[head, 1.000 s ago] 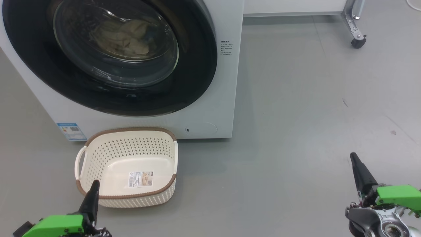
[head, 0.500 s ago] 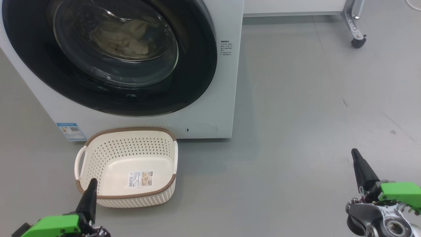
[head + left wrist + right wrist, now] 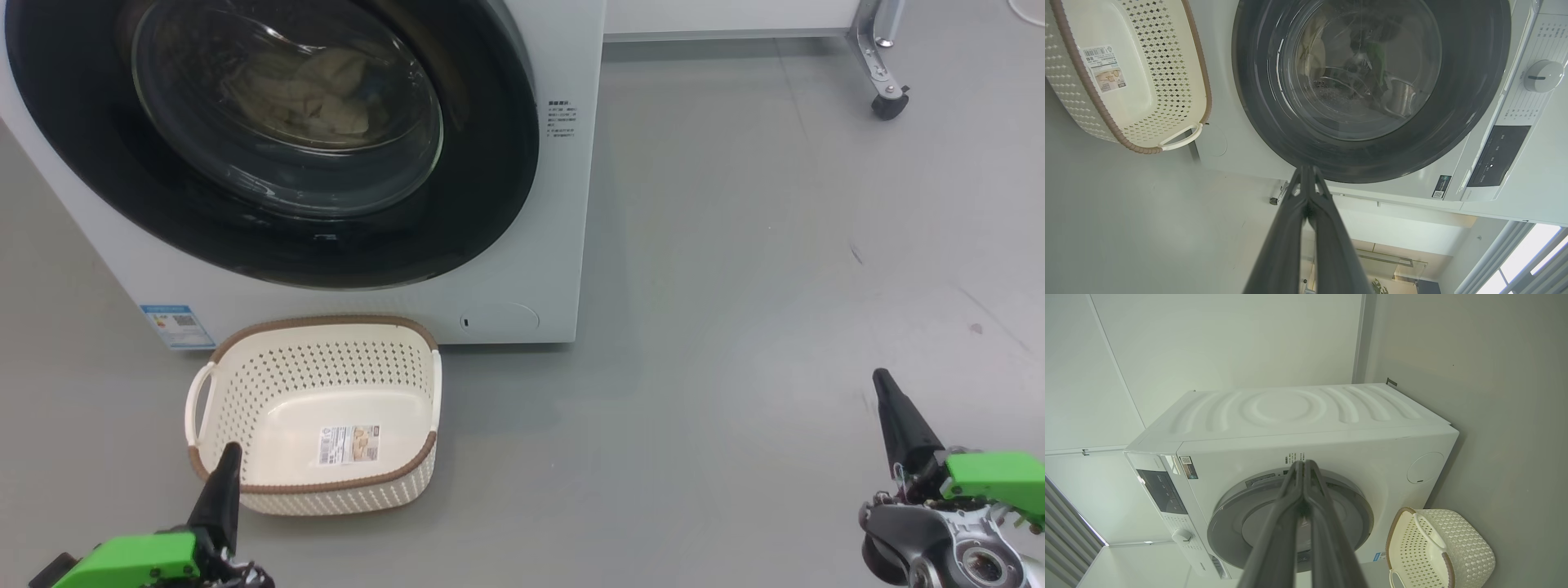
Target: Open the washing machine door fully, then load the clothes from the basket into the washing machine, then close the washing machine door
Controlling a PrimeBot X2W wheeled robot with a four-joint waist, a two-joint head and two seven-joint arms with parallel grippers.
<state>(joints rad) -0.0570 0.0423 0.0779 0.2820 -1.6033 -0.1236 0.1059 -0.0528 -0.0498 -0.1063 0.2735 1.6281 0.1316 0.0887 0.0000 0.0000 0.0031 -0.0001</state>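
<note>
The washing machine [image 3: 563, 204] fills the upper left of the head view, its black-rimmed door [image 3: 490, 188] closed against the front. Through the glass the pale clothes [image 3: 314, 94] lie inside the drum. The cream basket [image 3: 408, 482] stands on the floor before the machine, holding nothing but its label sticker. My left gripper [image 3: 229, 452] is shut at the lower left, its tip over the basket's near rim. My right gripper [image 3: 879, 377] is shut at the lower right, well away from the machine. In the left wrist view the shut fingers [image 3: 1306, 192] point at the door's rim [image 3: 1470, 110].
Grey floor [image 3: 735, 286] stretches to the right of the machine. A metal leg with a caster [image 3: 888, 104] stands at the far right back. The machine's dial [image 3: 1542, 75] and dark control panel [image 3: 1498, 155] appear in the left wrist view.
The right gripper shifted slightly, staying level; the left stayed in place. The machine, door and basket have not moved.
</note>
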